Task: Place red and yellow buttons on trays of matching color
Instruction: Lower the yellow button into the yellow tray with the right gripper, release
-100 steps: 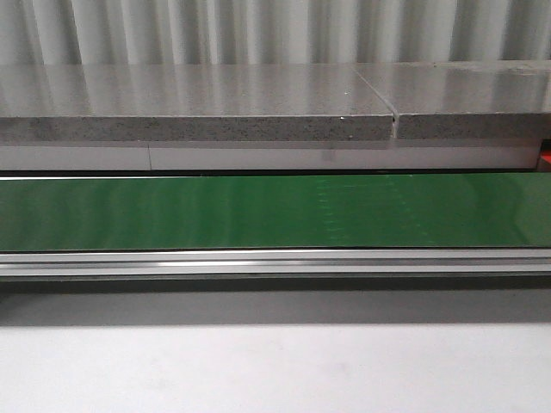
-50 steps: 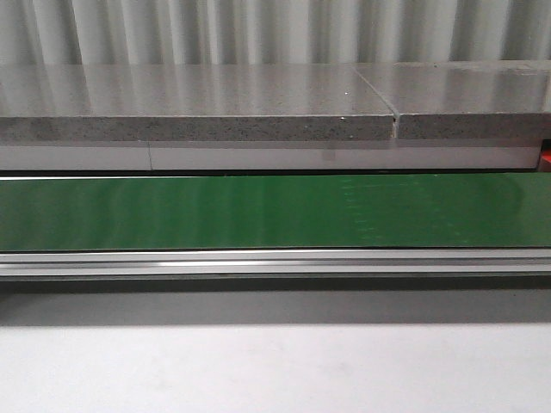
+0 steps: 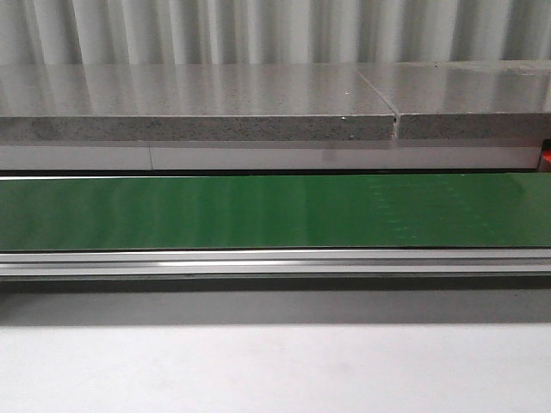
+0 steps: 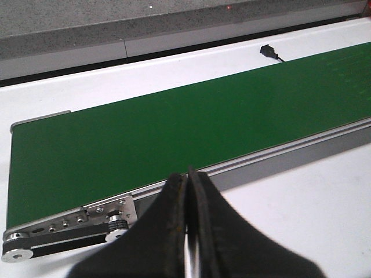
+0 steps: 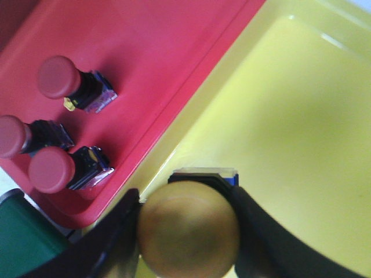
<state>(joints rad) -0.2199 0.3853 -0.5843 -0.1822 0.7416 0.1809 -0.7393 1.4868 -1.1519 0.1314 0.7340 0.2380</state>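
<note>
The right gripper (image 5: pixel 188 231) pinched a yellow button (image 5: pixel 189 229) over the yellow tray (image 5: pixel 301 116), seemingly near its edge; releasing farther inward seemed wiser; the left gripper (image 4: pixel 186 191) stayed pressed together.

You see three red buttons (image 5: pixel 58 77) (image 5: pixel 13 136) (image 5: pixel 52 169) lying on one red tray (image 5: pixel 151 52). One yellow button (image 5: pixel 188 229) sits over one yellow tray (image 5: pixel 290 116).

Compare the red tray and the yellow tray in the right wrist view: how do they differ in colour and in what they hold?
Colour: the red tray is red, the yellow tray yellow. Contents: three red buttons lie on their sides in the red tray; no button rests on the visible part of the yellow tray, though the right gripper holds a yellow button above it. Both are shallow, rimmed trays, side by side.
</note>
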